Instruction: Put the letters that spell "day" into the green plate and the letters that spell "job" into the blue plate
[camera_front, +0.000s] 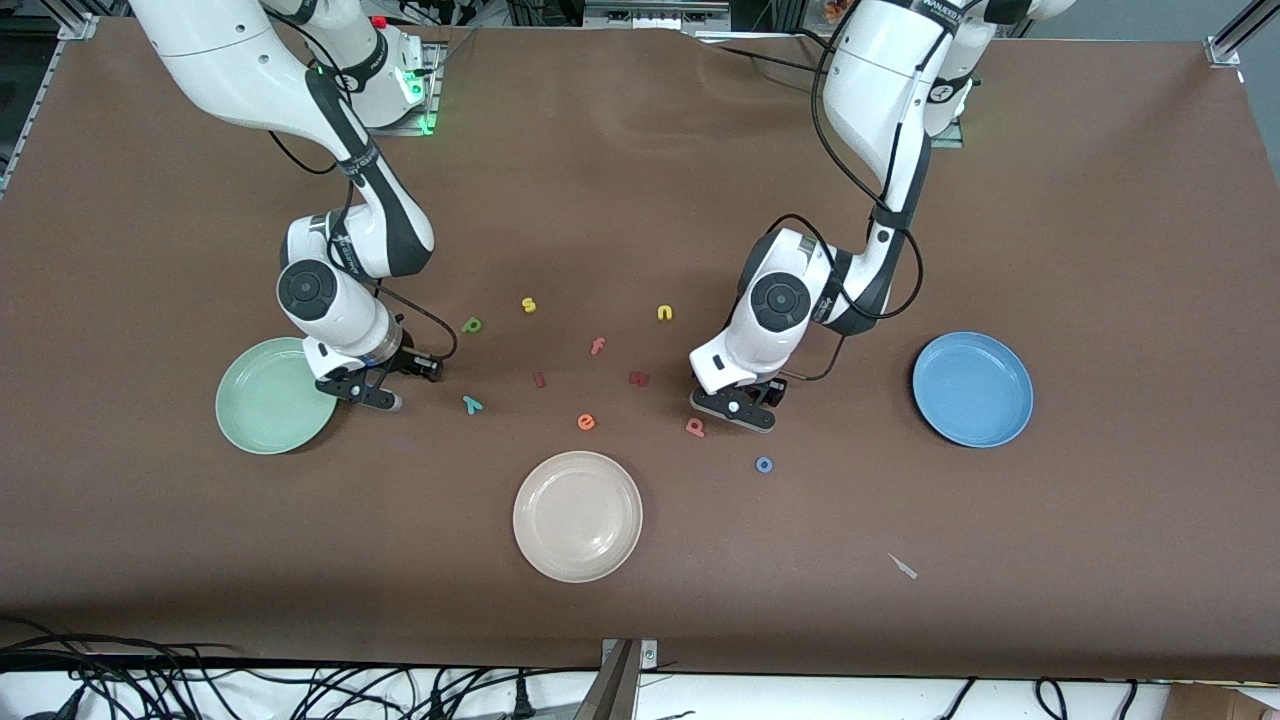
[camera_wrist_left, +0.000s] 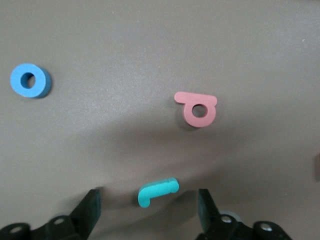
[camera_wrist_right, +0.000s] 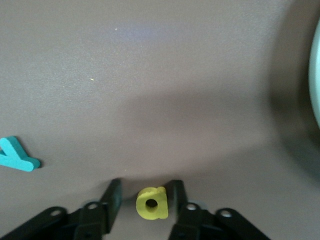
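Observation:
My left gripper (camera_front: 735, 408) is low over the table, open, its fingers wide on either side of the teal "j" (camera_wrist_left: 157, 191). The pinkish "p" (camera_wrist_left: 197, 108) (camera_front: 695, 427) and the blue "o" (camera_wrist_left: 30, 80) (camera_front: 764, 464) lie close by. The blue plate (camera_front: 972, 388) sits toward the left arm's end. My right gripper (camera_wrist_right: 145, 185) (camera_front: 375, 392) is down beside the green plate (camera_front: 270, 400). Its jaws stand narrow around the yellow "d" (camera_wrist_right: 151, 202), one finger at the letter and a small gap at the other. The teal "y" (camera_front: 472, 404) (camera_wrist_right: 15, 155) and the green "a" (camera_front: 471, 324) lie nearby.
A cream plate (camera_front: 577, 515) sits nearest the front camera. Loose letters lie mid-table: yellow "s" (camera_front: 529, 305), yellow "n" (camera_front: 665, 313), red "f" (camera_front: 597, 346), orange "e" (camera_front: 586, 422), and two dark red ones (camera_front: 640, 378). A small scrap (camera_front: 903, 566) lies nearer the camera than the blue plate.

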